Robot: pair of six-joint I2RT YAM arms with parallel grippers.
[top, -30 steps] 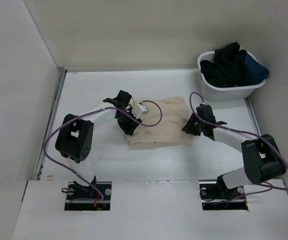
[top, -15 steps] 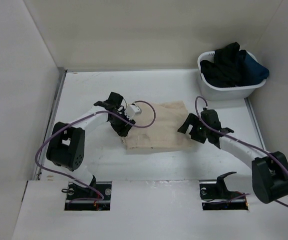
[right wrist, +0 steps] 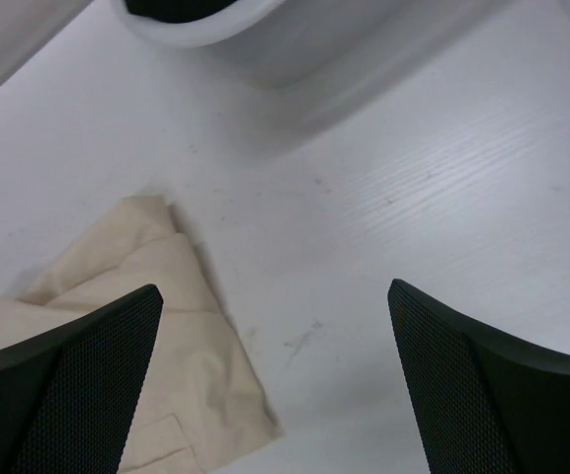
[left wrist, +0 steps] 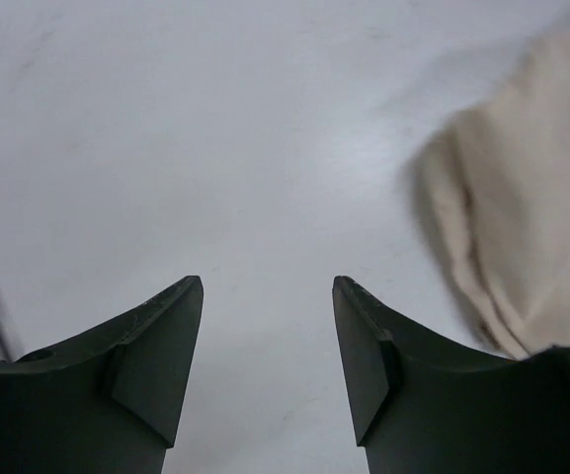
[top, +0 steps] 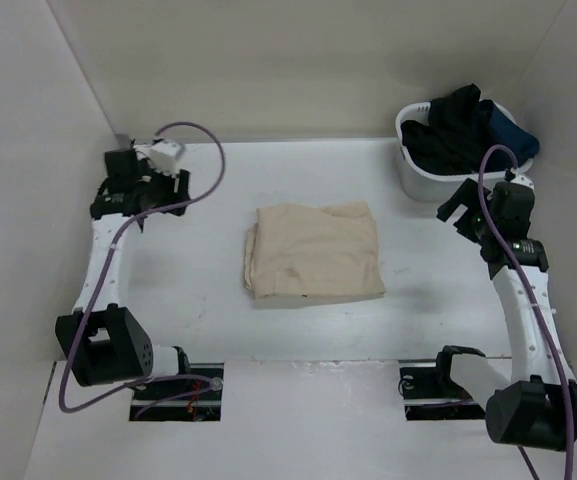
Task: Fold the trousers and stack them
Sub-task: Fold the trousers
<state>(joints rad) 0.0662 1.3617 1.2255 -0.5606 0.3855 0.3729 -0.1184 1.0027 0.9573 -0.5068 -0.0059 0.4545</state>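
I read the folding as done, or nearly so: the trousers (top: pixel 314 250) lie as a compact, roughly square bundle in the middle of the table (top: pixel 218 330), with a doubled edge on the left side and a few soft wrinkles across the top. Neither arm touches them. My left gripper (left wrist: pixel 268 286) hangs over bare table near the far-left corner, its jaws moderately apart with nothing between them, and the bundle's edge shows only at the right of its wrist view. My right gripper (right wrist: pixel 275 291) sits out on the right, just beside the basket (top: pixel 448 185), jaws spread wide and empty, with a corner of the tan cloth below and to the left in its view. The basket holds dark clothes (top: pixel 463 130), heaped above the rim. What I judge to be left is the stacking. I see no other folded pile on the table, so this bundle may itself be the base of the stack. The next move, I think, calls for a decision: either leave it and reach for another garment, or slide it aside with both grippers under the doubled edge so the layers don't spill open.
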